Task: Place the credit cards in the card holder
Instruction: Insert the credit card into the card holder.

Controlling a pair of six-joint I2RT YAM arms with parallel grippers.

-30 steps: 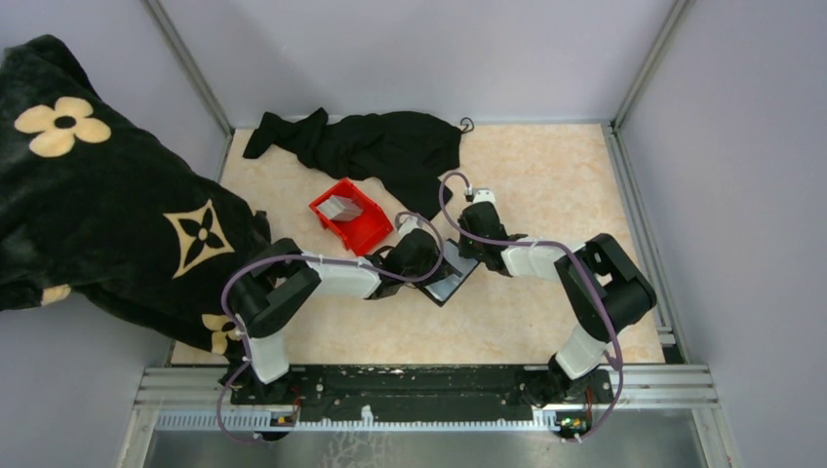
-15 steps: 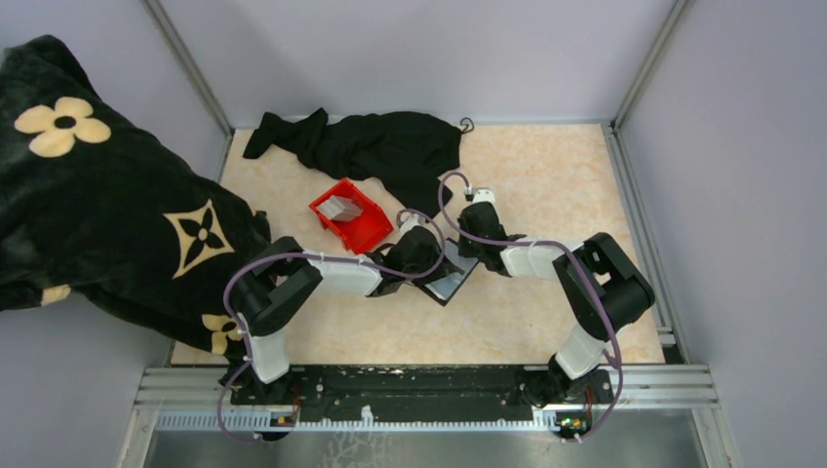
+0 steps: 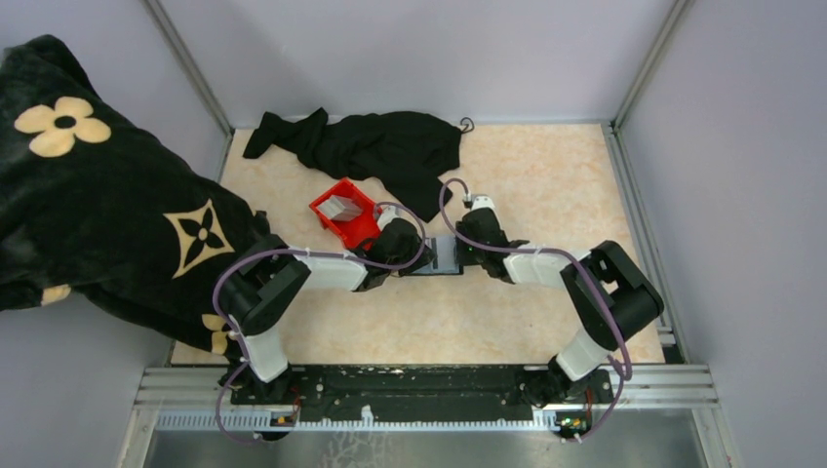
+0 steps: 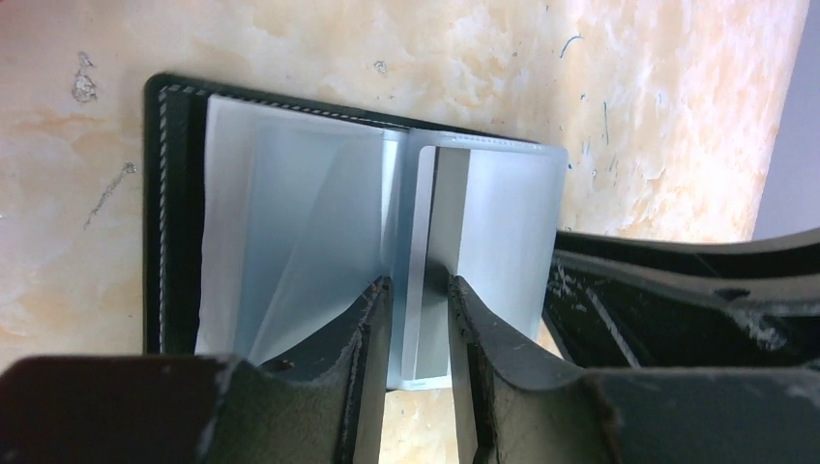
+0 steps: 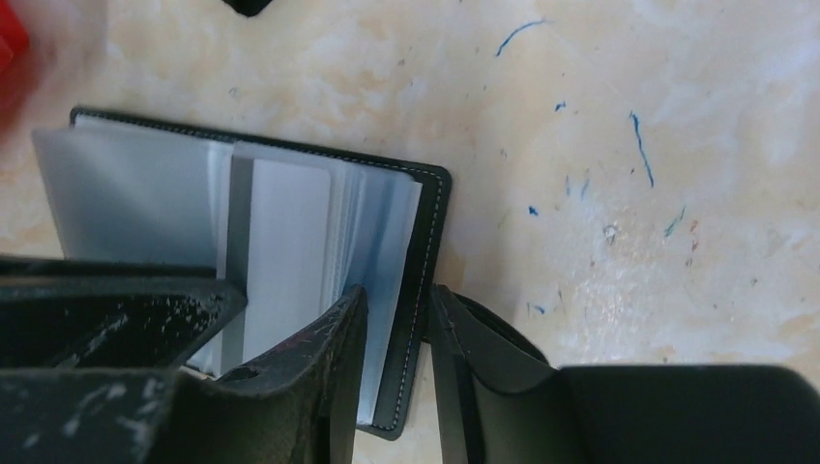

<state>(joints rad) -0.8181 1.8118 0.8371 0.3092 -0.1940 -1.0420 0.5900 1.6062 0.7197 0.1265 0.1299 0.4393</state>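
Black cover down, clear sleeves up: watching the card holder (image 3: 444,259) lying open on the pale marbled worktop (image 3: 546,195), about midway between the left and right edges and a touch nearer the far edge than the near one.

Resting the parted left fingers over a grey-white credit card (image 4: 418,319), right over the holder's fold. Seeing it lie flat in its sleeve, its near end inside too.

Straddling the right-hand edge of the cover with the right fingers (image 5: 329,358), one resting over the sleeves, the other sitting outside the stitched black cover. Failing to tell from here whether pinching that edge or just sitting loosely around it.

Spotting a red bin (image 3: 356,226) just left of the holder, toward the far-left corner, partly tucked under the left arm. Seeing more credit cards (image 3: 341,207) inside it, pale ones, stacked.

Noting a black cloth (image 3: 390,146) heaped along the far edge, near the bin and apart from the holder.
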